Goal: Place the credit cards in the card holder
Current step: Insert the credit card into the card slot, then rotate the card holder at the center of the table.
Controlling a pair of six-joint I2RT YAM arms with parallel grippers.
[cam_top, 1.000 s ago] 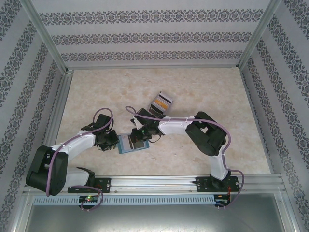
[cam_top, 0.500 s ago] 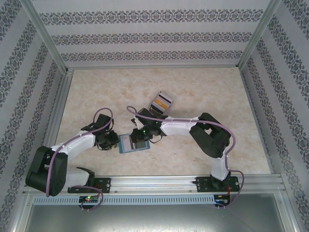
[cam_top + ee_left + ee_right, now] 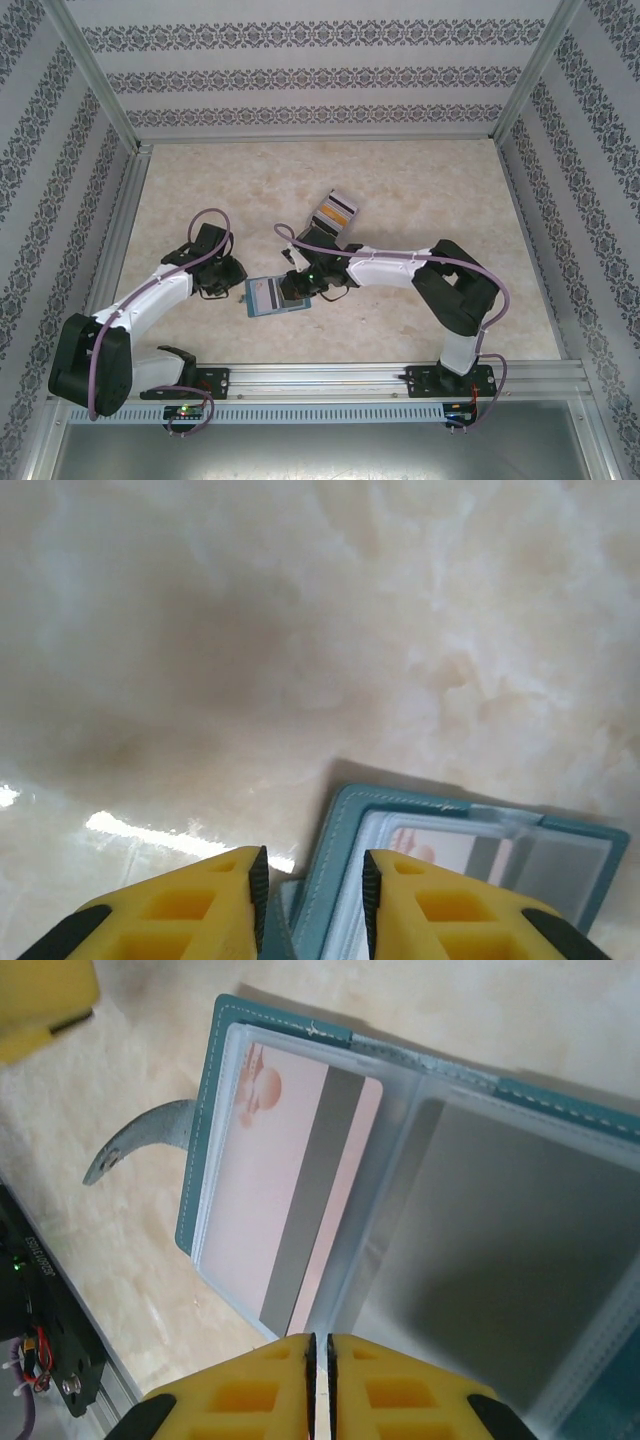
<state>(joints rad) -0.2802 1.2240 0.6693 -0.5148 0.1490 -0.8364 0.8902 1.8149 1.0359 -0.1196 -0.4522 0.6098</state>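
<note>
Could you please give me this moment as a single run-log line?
left gripper: open, beside card holder | right gripper: shut, over the opened holder | pink striped card: in one of its pockets

Open tabletop (image 3: pixel 440 200) is lying free far and right of me. The card holder (image 3: pixel 265 297) is lying between my left gripper (image 3: pixel 315 875) and right gripper (image 3: pixel 317 1345). The box of upright cards (image 3: pixel 333 213) is standing just beyond my right wrist.
</note>
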